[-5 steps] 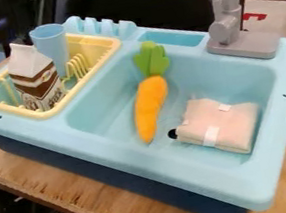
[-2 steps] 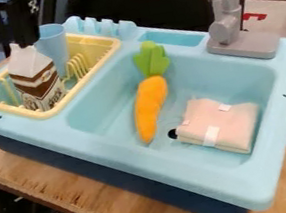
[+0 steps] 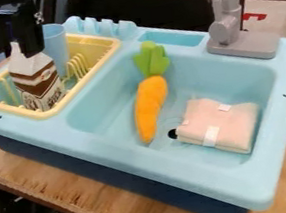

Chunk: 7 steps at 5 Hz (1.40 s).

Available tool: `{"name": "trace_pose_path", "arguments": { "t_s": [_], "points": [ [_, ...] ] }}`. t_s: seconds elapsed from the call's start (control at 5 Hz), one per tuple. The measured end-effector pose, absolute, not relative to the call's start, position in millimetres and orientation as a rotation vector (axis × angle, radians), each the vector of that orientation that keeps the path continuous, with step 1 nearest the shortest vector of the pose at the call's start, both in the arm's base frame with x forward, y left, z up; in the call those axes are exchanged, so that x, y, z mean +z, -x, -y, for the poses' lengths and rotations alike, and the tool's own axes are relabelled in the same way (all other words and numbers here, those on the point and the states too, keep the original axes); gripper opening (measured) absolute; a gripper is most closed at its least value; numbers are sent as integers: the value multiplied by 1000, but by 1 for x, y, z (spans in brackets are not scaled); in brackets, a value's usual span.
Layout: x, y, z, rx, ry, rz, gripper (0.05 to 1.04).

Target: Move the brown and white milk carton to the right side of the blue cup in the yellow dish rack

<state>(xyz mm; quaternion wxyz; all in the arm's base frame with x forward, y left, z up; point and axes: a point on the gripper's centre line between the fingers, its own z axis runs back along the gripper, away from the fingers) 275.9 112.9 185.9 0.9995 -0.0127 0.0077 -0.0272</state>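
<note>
Well, tool: yours (image 3: pixel 22 47) hangs over the rack at the view's upper left, at the carton's peaked top; you cannot tell whether it is apart, together or clamped.
Carton (image 3: pixel 36 80): brown and white, roughly upright in the yellow rack (image 3: pixel 47 114), close to the blue cup (image 3: pixel 56 43).
Handling: likely light and fairly stiff, though its sides could dent or slip if you squeeze hard.
Hold: your best purchase is probably the narrow top ridge, taken square across.
Basin: the carrot (image 3: pixel 150 100) lies beside the folded pink cloth (image 3: pixel 222 124), which looks soft.
Support: the blue sink (image 3: pixel 132 153) sits on your wooden counter (image 3: pixel 70 191).
</note>
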Motion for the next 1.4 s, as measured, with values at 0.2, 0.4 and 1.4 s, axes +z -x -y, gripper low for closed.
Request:
{"name": "trace_pose_path", "arguments": {
  "t_s": [0.2,0.4,1.4],
  "points": [
    [183,-278,-110,-42,43,-3,1001],
    [178,-278,-111,-26,38,-25,948],
    [256,-315,-68,-75,-7,93,787]
  ]
}}
